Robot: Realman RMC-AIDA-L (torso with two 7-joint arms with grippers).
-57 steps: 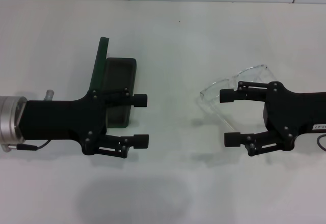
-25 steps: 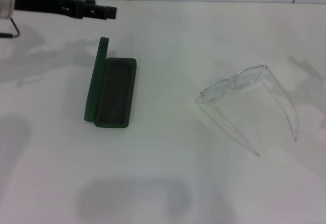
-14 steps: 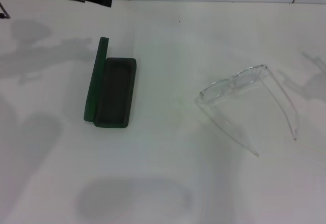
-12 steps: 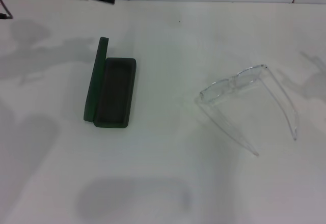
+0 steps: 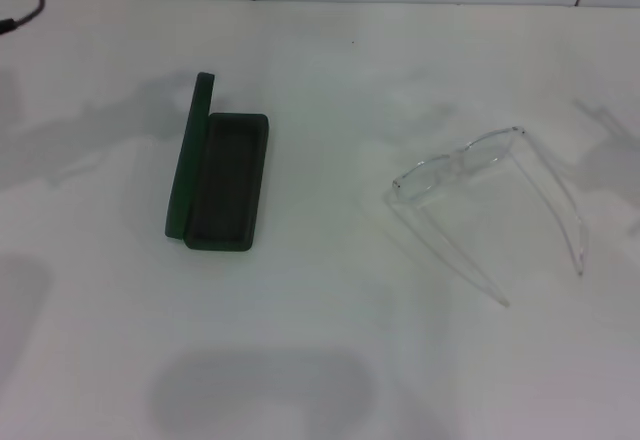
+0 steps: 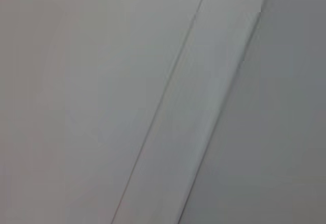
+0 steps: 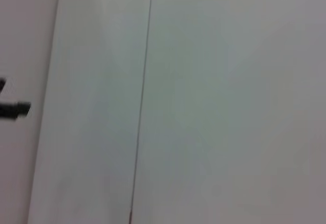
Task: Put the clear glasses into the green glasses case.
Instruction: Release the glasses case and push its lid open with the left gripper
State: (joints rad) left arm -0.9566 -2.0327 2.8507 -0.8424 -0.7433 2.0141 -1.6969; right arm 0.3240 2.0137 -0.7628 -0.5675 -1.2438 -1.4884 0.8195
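Bright even light, soft grey shadows, wrist views blurred

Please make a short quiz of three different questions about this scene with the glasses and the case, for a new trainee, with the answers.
1. True or false: the green glasses case has its lid shut.
2. The clear glasses lie: A) in the case, B) on the table, to the robot's right of the case.
3. Fill in: the arms of the glasses are ____ (folded/unfolded).

Key: 1 false, it is open and holds nothing. 2 B. 3 unfolded.

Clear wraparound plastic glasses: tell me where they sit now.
In the head view, the clear wraparound plastic glasses lie on the white table's right side, apart from the open dark green case.
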